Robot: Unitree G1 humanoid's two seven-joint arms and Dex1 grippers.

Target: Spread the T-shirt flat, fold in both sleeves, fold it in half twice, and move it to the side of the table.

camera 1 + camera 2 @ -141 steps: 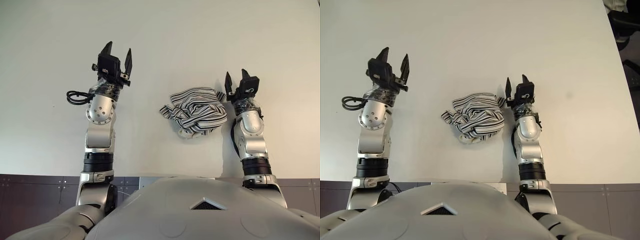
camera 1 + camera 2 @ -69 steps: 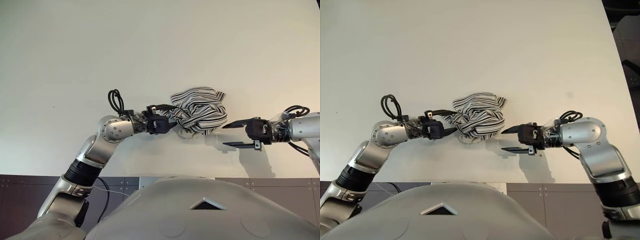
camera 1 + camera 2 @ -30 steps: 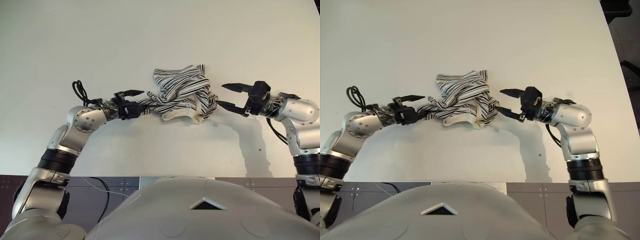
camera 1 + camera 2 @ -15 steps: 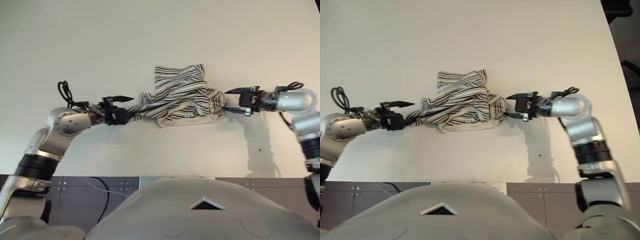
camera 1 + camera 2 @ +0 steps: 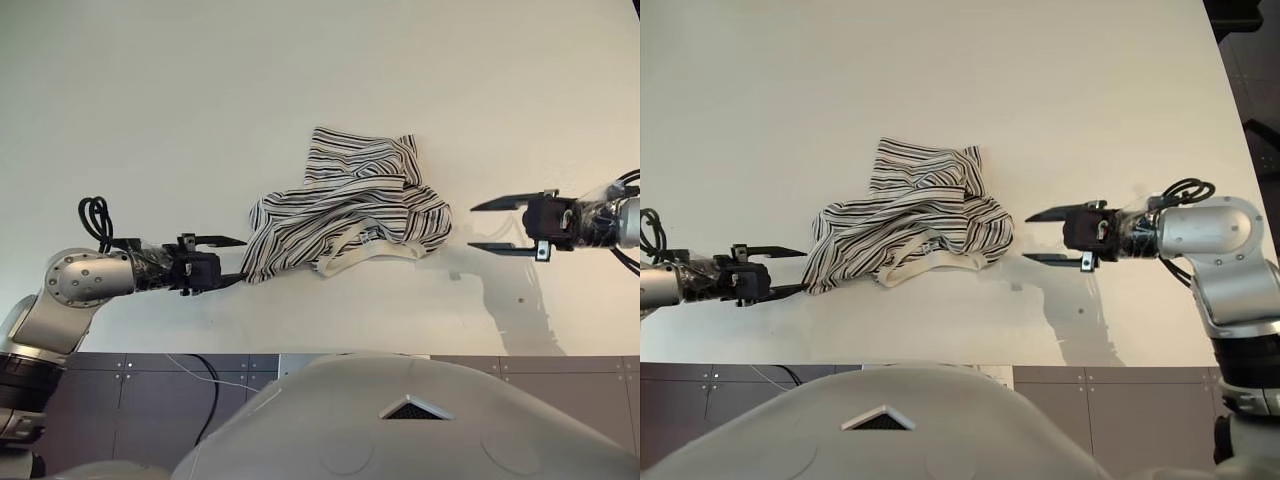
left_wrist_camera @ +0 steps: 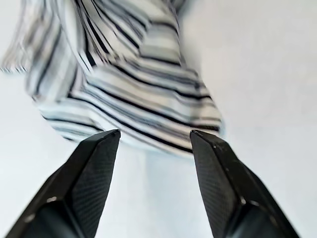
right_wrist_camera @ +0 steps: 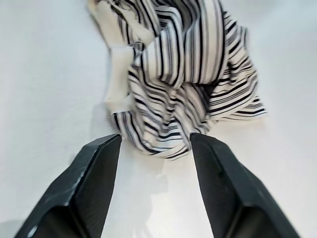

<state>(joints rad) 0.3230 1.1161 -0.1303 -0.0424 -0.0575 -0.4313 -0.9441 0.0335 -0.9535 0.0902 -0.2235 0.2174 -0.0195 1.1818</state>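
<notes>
Your T-shirt [image 5: 345,215] lies in a rumpled heap around the middle of the surface [image 5: 300,80], only partly opened out. Its long axis runs left to right, tilted a little: the left end tapers to a corner that sits nearer to you, and the right end is a rounded, bunched lobe slightly farther away. One flatter panel sticks out from the heap toward the far side. The stripes mostly follow the long axis, though the folds bend them in several directions. A cream band [image 7: 115,74] loops along the near edge of the heap; I cannot tell whether it is the collar or a hem, or which way the neck points.

Your left hand [image 5: 242,260] is low over the surface at the near left, pointing right at the tapered corner. Its fingers are spread apart, with the shirt's edge just beyond their tips and no cloth between them.

Your right hand [image 5: 470,227] is on the right, pointing left toward the bunched lobe. Its fingers are also spread wide and grip nothing, and a strip of bare surface separates their tips from the cloth.
</notes>
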